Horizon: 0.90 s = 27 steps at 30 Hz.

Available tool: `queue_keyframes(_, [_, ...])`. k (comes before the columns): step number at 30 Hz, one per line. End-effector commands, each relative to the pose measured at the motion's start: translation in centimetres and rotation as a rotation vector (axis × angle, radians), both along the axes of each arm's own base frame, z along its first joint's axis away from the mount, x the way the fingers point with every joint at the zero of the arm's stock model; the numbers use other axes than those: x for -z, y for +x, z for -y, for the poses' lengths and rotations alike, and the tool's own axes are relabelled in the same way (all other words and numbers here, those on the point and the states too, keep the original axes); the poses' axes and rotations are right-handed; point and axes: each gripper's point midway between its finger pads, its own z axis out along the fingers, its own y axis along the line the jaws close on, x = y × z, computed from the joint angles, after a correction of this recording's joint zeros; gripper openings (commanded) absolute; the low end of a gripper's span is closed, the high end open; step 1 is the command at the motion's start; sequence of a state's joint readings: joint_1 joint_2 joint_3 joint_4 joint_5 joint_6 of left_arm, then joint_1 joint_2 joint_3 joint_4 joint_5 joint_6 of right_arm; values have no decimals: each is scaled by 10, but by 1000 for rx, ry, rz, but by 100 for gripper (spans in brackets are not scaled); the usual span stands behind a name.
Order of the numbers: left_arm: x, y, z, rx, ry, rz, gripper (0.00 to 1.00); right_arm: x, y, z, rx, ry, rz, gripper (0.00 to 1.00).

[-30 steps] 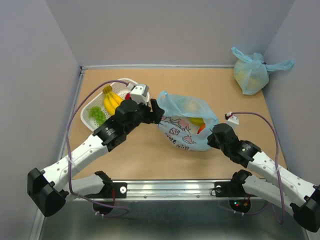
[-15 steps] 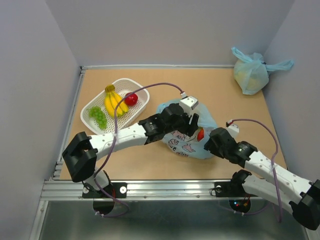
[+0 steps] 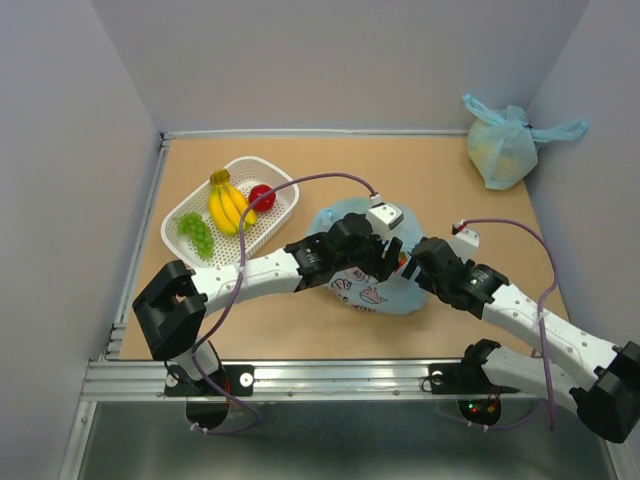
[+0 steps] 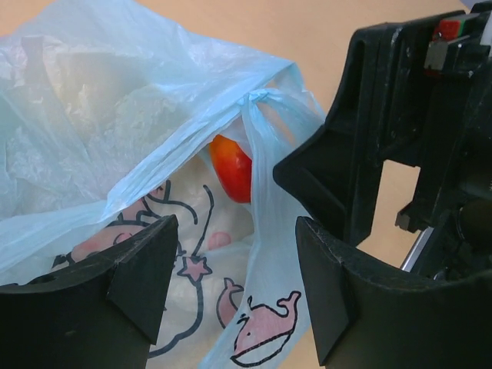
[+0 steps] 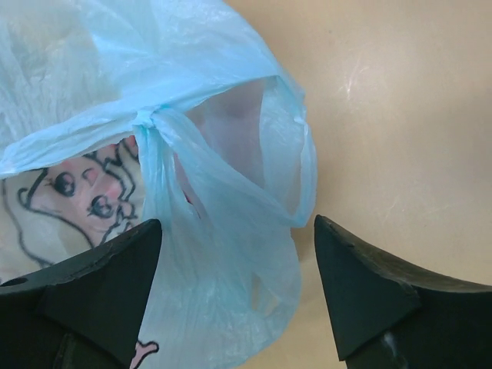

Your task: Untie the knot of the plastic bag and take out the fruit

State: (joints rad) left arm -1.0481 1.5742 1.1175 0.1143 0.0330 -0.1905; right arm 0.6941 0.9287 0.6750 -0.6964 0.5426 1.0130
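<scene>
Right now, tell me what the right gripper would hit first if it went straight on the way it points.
The right gripper, open, would likely meet the plastic bag first: its blue handle loop lies straight ahead, just right of the knot. Depth is unclear.

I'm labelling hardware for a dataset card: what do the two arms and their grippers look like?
The left arm and right arm have white links with black joints and bulky black housings. A purple cable loops along each to a small white wrist block. Gripper fingers are matte black wedges.
</scene>
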Motion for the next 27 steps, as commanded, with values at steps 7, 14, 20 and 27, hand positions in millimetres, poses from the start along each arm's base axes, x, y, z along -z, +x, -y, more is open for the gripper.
queue_keyframes(7, [9,-9,10,49,-12,10,73,25,13,36,133,-120,-9,45])
queue_keyframes(14, [25,-9,30,78,0,-8,73,51,11,45,147,-59,-74,1])
queue_keyframes(20, [32,2,43,42,-19,-20,76,71,12,39,108,-1,-132,1])
queue_keyframes(27, [33,5,66,-5,-132,-110,84,92,1,34,91,70,-211,1])
